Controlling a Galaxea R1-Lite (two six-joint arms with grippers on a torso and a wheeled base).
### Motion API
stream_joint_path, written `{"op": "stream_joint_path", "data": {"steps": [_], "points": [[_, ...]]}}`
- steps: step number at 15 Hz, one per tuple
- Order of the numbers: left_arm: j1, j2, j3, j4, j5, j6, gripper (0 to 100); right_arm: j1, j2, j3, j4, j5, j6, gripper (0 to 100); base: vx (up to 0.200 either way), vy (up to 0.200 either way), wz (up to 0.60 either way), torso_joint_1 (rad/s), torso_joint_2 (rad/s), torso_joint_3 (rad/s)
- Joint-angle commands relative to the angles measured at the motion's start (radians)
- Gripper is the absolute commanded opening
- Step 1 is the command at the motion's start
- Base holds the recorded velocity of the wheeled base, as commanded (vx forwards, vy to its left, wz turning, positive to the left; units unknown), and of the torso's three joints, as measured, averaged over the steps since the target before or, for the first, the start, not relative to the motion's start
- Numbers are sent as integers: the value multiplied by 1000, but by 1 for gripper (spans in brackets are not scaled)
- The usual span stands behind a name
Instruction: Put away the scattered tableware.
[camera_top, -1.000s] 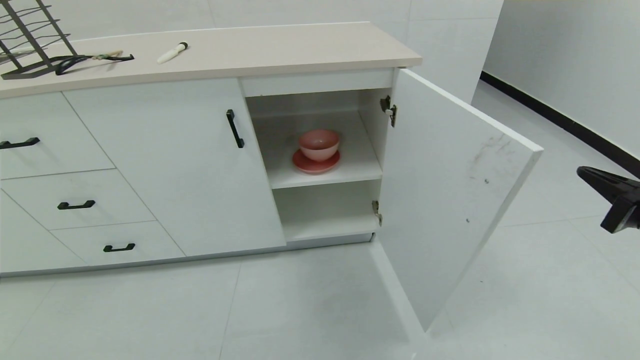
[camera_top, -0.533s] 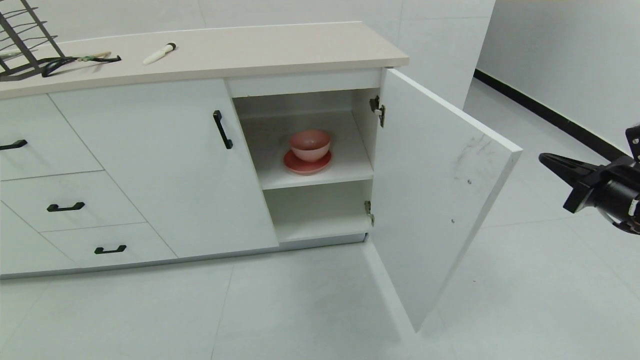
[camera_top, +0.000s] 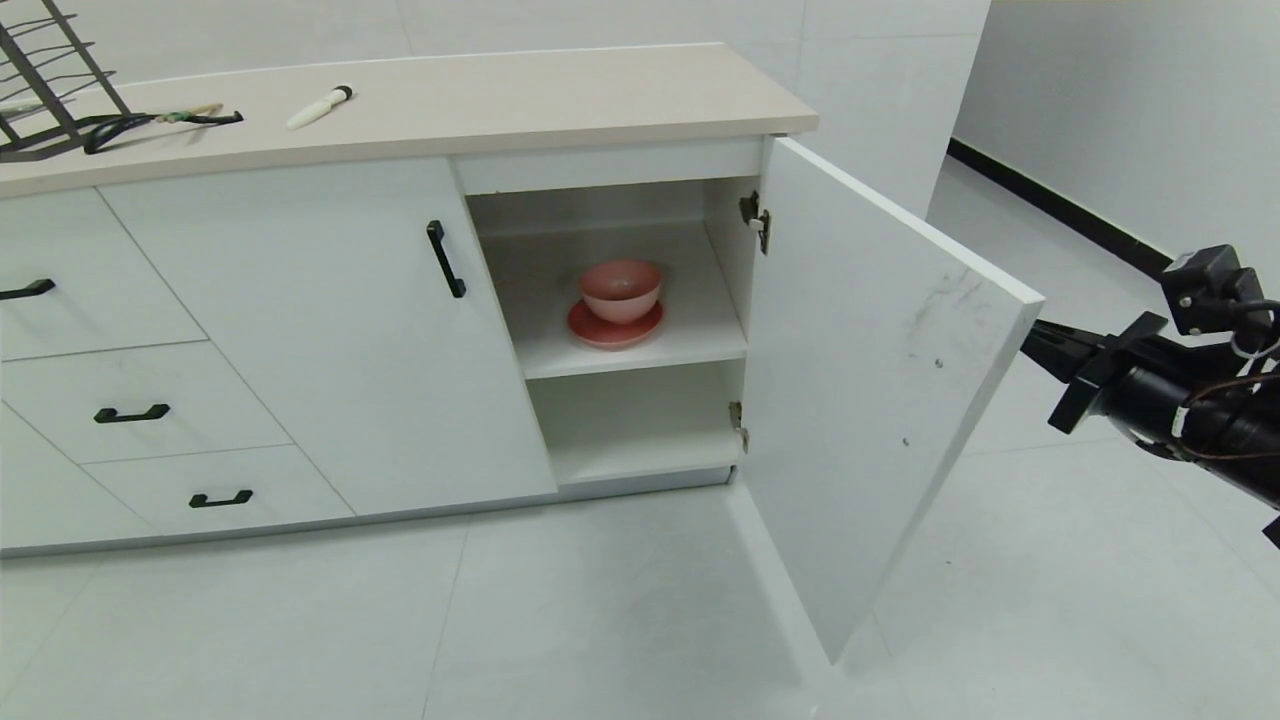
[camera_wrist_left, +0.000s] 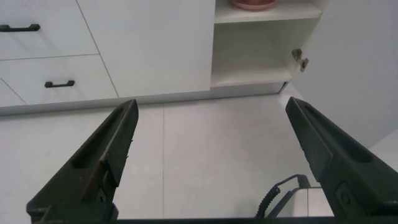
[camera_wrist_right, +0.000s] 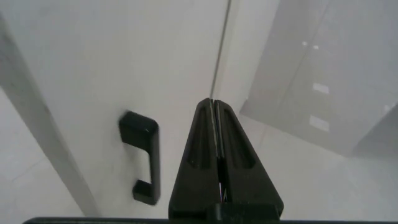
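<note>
Head view. A white cabinet (camera_top: 300, 330) under a beige counter (camera_top: 500, 95), with its right-hand door (camera_top: 880, 400) swung wide open toward the camera. On the upper shelf (camera_top: 700, 340) a pink bowl (camera_top: 621, 288) sits inside a red plate (camera_top: 614, 328), near the middle of the shelf; the lower shelf (camera_top: 650, 450) lies beneath. The neighbouring door (camera_top: 330, 300) is closed, and three drawers (camera_top: 130, 412) stand to its left. On the counter lie a white marker-like object with a black end, a dark wire rack (camera_top: 40, 90) at the far left, and just beside the rack a black utensil (camera_top: 150, 120), possibly tongs, too small to identify.

Right arm. The right gripper (camera_top: 1040, 345) reaches in from the right to the outer face of the open door, its tip hidden behind the door's edge. In the right wrist view the two fingers (camera_wrist_right: 202, 134) are pressed together with nothing between them, close to the black door handle (camera_wrist_right: 143, 158); contact with the door cannot be judged.

Left arm. In the left wrist view the left gripper (camera_wrist_left: 210, 106) hangs over the tiled floor (camera_wrist_left: 205, 155) in front of the cabinet, its fingers (camera_wrist_left: 115, 140) spread wide apart and empty. The rim of the plate (camera_wrist_left: 252, 4) shows on the shelf beyond.
</note>
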Motion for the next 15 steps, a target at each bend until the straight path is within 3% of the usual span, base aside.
{"op": "stream_joint_path", "data": {"steps": [1, 15], "points": [[0, 0, 0, 0, 0, 0, 100, 50, 4, -19, -8, 4, -2, 0, 0, 0, 0, 0, 0, 0], [2, 0, 0, 0, 0, -2, 100, 205, 64, -72, -11, 6, -30, 0, 0, 0, 0, 0, 0, 0]]}}
